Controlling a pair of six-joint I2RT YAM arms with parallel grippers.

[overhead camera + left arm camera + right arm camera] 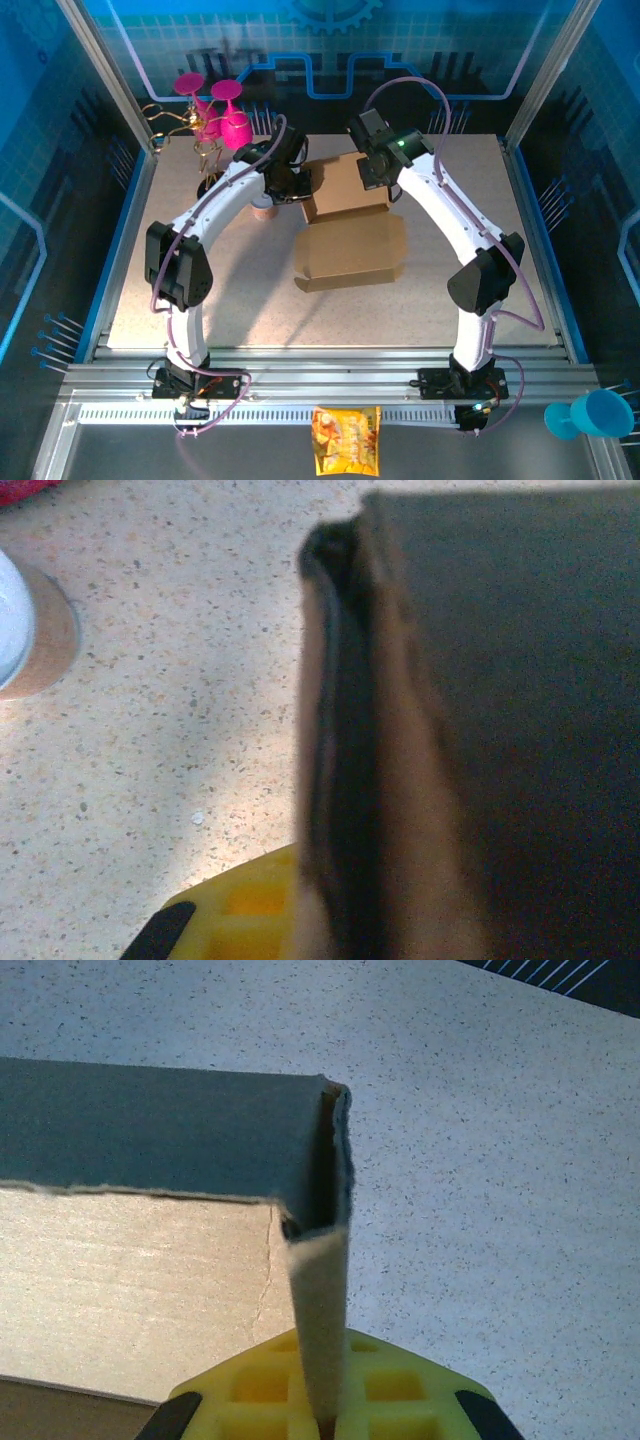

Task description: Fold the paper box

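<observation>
The paper box (pixel 350 250) is plain brown cardboard in the middle of the table, its shallow tray raised at the far side and its flat lid on the near side. My left gripper (pixel 303 188) is at the tray's left end. In the left wrist view a dark, blurred cardboard edge (pixel 500 680) runs down into the left gripper (pixel 340 935), which is shut on it. My right gripper (pixel 378 185) is at the tray's right end. In the right wrist view it (pixel 325 1418) is shut on a thin upright flap of the box (pixel 130 1280), next to a folded corner.
A small brown round container (pixel 262 208) (pixel 30 630) stands just left of the left gripper. Pink goblets (pixel 215 105) and a gold wire stand (pixel 175 118) are at the back left. A yellow snack bag (pixel 346 440) lies on the front rail, and a blue cup (pixel 595 415) lies front right.
</observation>
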